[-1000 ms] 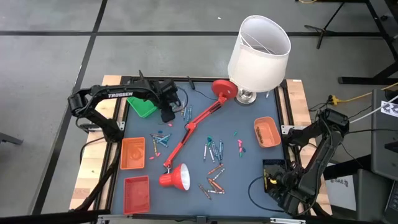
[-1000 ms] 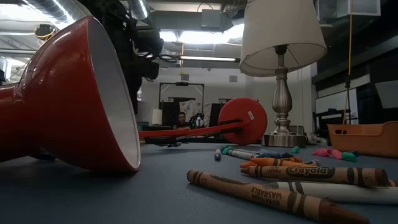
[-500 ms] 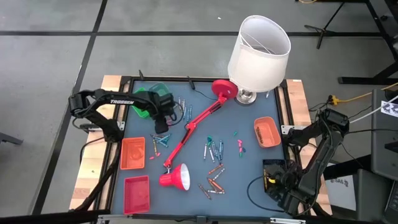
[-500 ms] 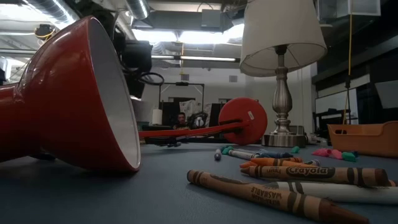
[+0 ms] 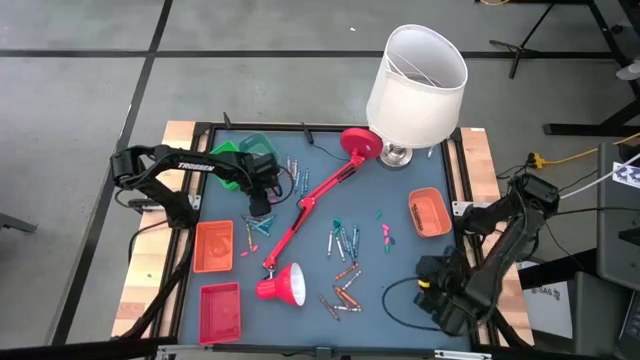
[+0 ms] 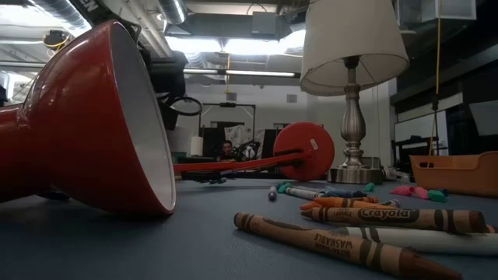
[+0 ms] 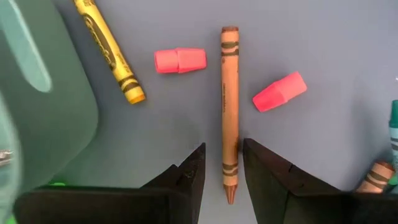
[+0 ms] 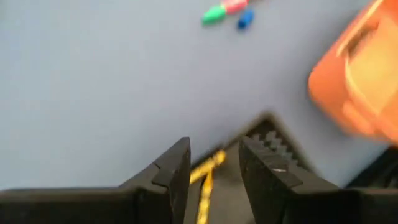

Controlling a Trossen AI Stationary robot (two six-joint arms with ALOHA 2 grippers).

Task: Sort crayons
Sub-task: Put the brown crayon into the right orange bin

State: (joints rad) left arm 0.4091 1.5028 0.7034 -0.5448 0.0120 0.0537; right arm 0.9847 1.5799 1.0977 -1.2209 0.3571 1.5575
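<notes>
L gripper (image 7: 222, 177) low over mat, fingers apart astride orange-brown crayon (image 7: 229, 106), not clamped; pink bits beside. R gripper (image 8: 214, 168) open at mat's near-right corner, nothing held. Other crayons (image 5: 343, 242) scattered mid-mat

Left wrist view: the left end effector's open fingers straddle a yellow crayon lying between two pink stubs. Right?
Not quite. In the left wrist view the left end effector straddles the orange-brown crayon between the two pink stubs; the yellow crayon lies apart, beside the green bin.

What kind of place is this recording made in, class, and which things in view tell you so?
Probably a robotics lab or workshop: two arms mounted at a framed table, exposed ceiling ducts overhead, and desks with monitors behind, where a person sits.
</notes>
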